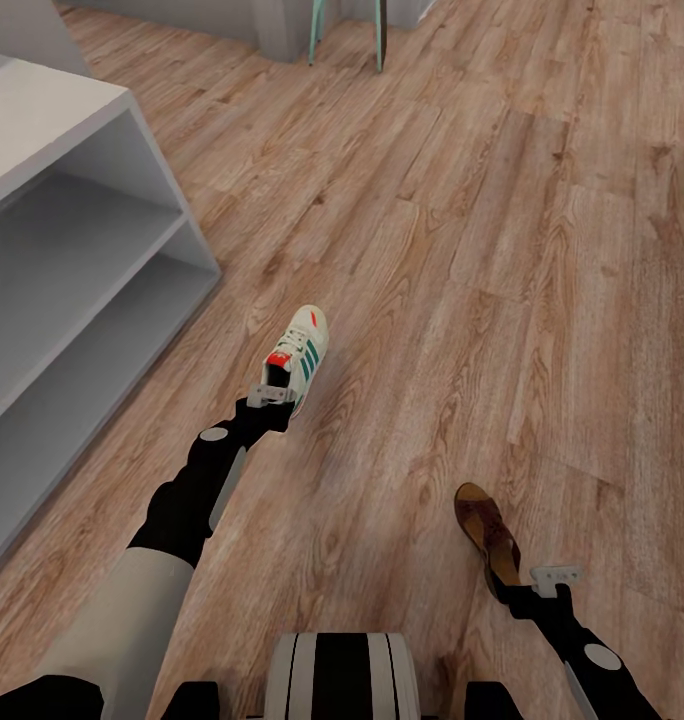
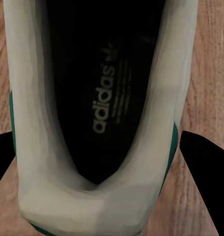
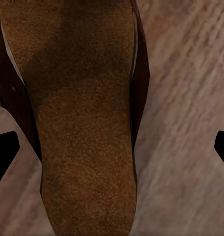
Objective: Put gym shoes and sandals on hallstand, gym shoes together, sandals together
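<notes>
Rack: pale grey-white hallstand with open shoe tiers (image 1: 72,270), far left of head view; the tiers that show hold nothing.
Left gripper: left gripper (image 1: 271,394) at the heel end of the shoe; in the left wrist view its two black fingertips (image 2: 205,162) straddle the heel collar, spread about as wide as the heel. Whether they press on it, cannot tell.
Shoe: white lace-up gym shoe with green side stripes and red-orange tongue patch (image 1: 301,354), seen against the light brown wood-grain plank floor (image 1: 462,220), toe pointing away from robot, near the rack's lower corner; dark printed insole visible (image 2: 99,93).
Sandal: brown leather open sandal with tan insole (image 1: 487,535), on the floor, well right of the shoe.
Right gripper: right gripper (image 1: 554,578) just behind the sandal's heel; its fingers (image 3: 4,150) stand wide, clear of the sandal (image 3: 82,147) on both sides.
</notes>
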Controlling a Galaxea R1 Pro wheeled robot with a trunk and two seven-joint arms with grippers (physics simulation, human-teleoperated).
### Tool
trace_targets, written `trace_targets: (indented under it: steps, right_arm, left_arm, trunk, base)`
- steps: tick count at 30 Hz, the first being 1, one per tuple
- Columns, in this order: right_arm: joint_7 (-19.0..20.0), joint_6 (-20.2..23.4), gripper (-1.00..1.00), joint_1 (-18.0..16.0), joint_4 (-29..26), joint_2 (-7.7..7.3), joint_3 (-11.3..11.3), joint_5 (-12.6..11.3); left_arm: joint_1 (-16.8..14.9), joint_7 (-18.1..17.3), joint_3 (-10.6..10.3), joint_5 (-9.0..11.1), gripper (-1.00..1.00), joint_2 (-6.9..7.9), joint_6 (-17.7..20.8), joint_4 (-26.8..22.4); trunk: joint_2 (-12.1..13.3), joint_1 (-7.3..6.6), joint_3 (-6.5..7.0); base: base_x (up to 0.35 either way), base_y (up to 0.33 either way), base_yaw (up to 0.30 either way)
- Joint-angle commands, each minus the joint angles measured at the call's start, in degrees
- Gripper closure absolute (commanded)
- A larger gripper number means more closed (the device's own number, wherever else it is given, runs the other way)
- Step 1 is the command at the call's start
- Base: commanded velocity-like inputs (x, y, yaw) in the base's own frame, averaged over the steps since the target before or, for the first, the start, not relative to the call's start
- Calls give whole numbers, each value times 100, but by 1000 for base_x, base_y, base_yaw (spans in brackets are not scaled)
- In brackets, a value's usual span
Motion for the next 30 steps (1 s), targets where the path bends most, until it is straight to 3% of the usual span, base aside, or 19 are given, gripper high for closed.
trace_targets:
  steps: [1, 5, 10, 30]
  right_arm:
    - [39, -19, -100, -2, 3, 4, -24, 38]
    - [39, -18, -100, -2, -1, 4, -24, 38]
    - [39, -20, -100, -2, -2, 4, -24, 38]
    - [46, -19, -100, -2, -2, 4, -24, 38]
  left_arm:
    - [-1, -26, 6, -34, 100, -2, 28, -8]
    - [1, -26, 6, -33, 100, -1, 31, -8]
    - [1, -26, 6, -32, 100, -1, 35, -8]
    - [-2, -26, 6, -41, 100, 2, 32, -8]
  trunk:
    - [-1, -1, -3]
    - [-1, -1, -3]
    - [-8, 12, -115]
    - [-8, 12, -168]
  base:
    - [0, 0, 8]
    - [0, 0, 4]
    - [0, 0, 1]
    - [0, 0, 0]
